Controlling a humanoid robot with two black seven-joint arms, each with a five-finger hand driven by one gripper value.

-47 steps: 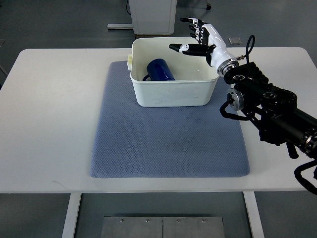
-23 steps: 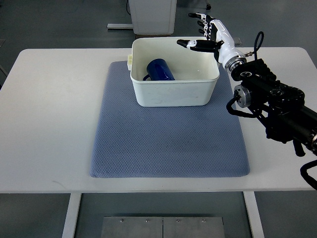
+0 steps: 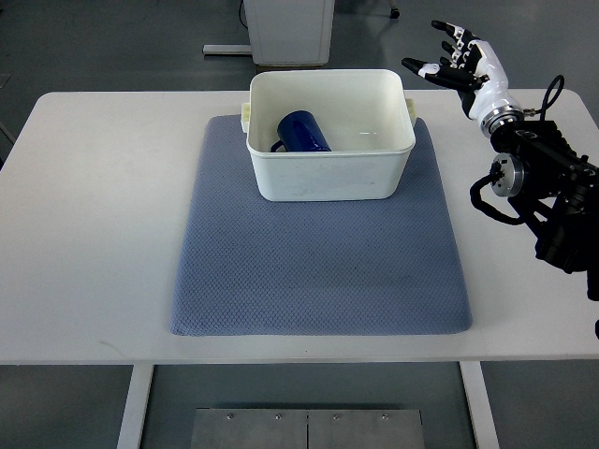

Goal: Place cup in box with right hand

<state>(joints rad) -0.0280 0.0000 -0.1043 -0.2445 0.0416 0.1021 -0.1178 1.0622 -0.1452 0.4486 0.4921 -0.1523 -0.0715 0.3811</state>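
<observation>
The big white flat worktop (image 3: 103,234) fills most of the view, and its left half and front strip are bare. A blue-grey woven cloth mat (image 3: 318,271) lies in the middle of it. The mat's front edge sits near the worktop's front edge, and most of the mat is free in front of the box. The white plastic box (image 3: 328,173) with rounded corners stands on the far part of the mat, its top open. The black jointed right arm (image 3: 547,192) comes in from the right edge, over the right side of the worktop. The dark blue cup (image 3: 301,131) lies on its side inside the box, near the left wall. The white and black right hand (image 3: 459,61) is up in the air past the far right corner of the box, fingers spread, holding nothing.

A second ago this hand was right over the box's far right rim; now it has pulled back to the right, clear of the box. The cup has not moved. No writing can be read anywhere.
</observation>
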